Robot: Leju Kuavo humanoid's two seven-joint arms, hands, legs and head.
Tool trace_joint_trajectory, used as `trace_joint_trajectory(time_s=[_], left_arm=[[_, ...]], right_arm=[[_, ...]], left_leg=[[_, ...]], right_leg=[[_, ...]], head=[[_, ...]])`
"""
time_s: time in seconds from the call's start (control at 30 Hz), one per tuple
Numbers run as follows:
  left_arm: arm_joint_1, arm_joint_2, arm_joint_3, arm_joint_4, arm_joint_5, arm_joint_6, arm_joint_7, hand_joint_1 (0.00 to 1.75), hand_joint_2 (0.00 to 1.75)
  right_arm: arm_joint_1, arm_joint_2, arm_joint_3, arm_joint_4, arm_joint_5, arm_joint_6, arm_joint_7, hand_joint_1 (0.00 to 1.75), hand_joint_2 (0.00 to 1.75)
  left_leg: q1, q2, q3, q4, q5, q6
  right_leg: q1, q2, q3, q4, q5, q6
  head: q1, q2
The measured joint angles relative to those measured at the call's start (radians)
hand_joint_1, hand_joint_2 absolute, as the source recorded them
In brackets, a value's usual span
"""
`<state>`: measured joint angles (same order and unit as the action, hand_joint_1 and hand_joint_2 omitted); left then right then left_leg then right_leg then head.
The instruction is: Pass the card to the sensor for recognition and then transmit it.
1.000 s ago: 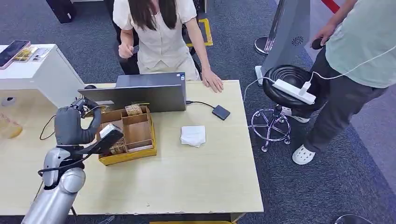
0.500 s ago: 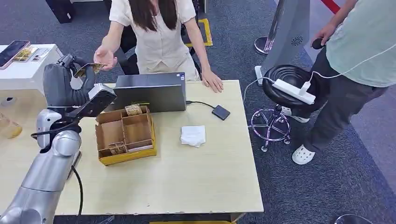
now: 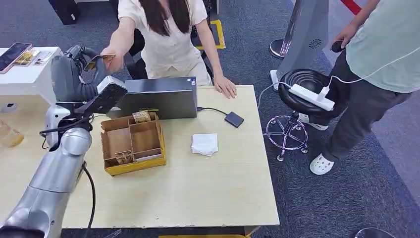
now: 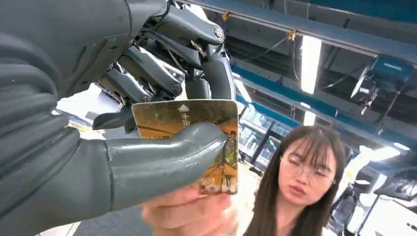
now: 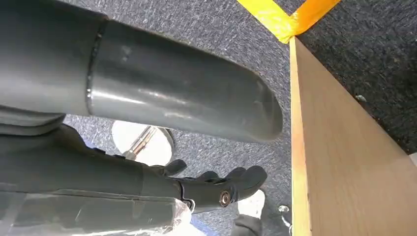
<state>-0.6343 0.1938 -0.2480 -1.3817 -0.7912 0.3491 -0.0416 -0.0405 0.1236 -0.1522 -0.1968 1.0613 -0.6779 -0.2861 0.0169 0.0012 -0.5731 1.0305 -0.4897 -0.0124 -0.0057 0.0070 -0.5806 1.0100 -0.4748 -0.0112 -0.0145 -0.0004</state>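
Left hand (image 3: 74, 74): raised beyond the table's far left corner, thumb and fingers clamped on the card (image 3: 97, 61). Card held high, clear of the table, just left of the laptop (image 3: 153, 97), its far end touching a person's hand (image 3: 113, 58) reaching in from behind the table.

Left wrist view: card (image 4: 196, 142) seen close, gold and orange print with a white arrow at 1 edge; thick grey thumb (image 4: 167, 157) pressed across its face, darker fingers (image 4: 216, 73) behind it; person's hand (image 4: 192, 211) under the card's free edge, touching it. Head view gives none of this print detail, only a thin tilted sliver.

Right hand (image 5: 221, 189): hanging low beside the table edge (image 5: 324, 162) over grey carpet, fingers lightly curled; open and empty. Yellow floor tape (image 5: 285, 17) beyond the table's corner.

Sensor (image 3: 234, 119): small dark pad on the table (image 3: 218, 193), cabled to the laptop, near the far right edge, well apart from the card.

Cardboard organiser tray (image 3: 132, 144): divided into compartments, in front of the laptop, a few small items inside. White folded cloth (image 3: 205, 144) between tray and the right edge. Wide bare tabletop on the near half.

Off the right edge: black stool (image 3: 302, 91) bearing a white power strip (image 3: 312, 97); second person (image 3: 376, 64) standing beside it.
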Motion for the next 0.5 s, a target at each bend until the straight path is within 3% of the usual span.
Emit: trace_joint_trajectory(time_s=[0.27,0.3,0.47,0.5], left_arm=[[-0.001,0.0,-0.003,0.028,-0.011,0.017,0.005,1.69,1.75],[-0.001,0.0,-0.003,0.031,-0.011,0.02,0.006,0.02,1.75],[-0.001,0.0,-0.004,0.042,-0.01,0.04,0.006,0.0,1.75],[-0.001,0.0,-0.004,0.045,-0.01,0.044,0.006,0.0,0.0]], right_arm=[[0.0,0.0,0.0,0.0,0.001,0.0,0.0,0.0,0.0],[0.0,0.0,0.0,0.0,0.001,0.001,0.003,0.0,0.0],[0.0,0.0,0.0,0.0,0.003,0.001,0.003,0.0,0.0],[0.0,0.0,0.0,0.0,0.003,0.001,0.004,0.0,0.0]], left_leg=[[0.0,0.0,0.0,0.0,0.0,0.0],[0.0,0.0,0.0,0.0,0.0,0.0],[0.0,0.0,0.0,0.0,0.0,0.0],[0.0,0.0,0.0,0.0,0.0,0.0]], right_leg=[[0.0,0.0,0.0,0.0,0.0,0.0],[0.0,0.0,0.0,0.0,0.0,0.0],[0.0,0.0,0.0,0.0,0.0,0.0],[0.0,0.0,0.0,0.0,0.0,0.0]], head=[[0.0,0.0],[0.0,0.0],[0.0,0.0],[0.0,0.0]])
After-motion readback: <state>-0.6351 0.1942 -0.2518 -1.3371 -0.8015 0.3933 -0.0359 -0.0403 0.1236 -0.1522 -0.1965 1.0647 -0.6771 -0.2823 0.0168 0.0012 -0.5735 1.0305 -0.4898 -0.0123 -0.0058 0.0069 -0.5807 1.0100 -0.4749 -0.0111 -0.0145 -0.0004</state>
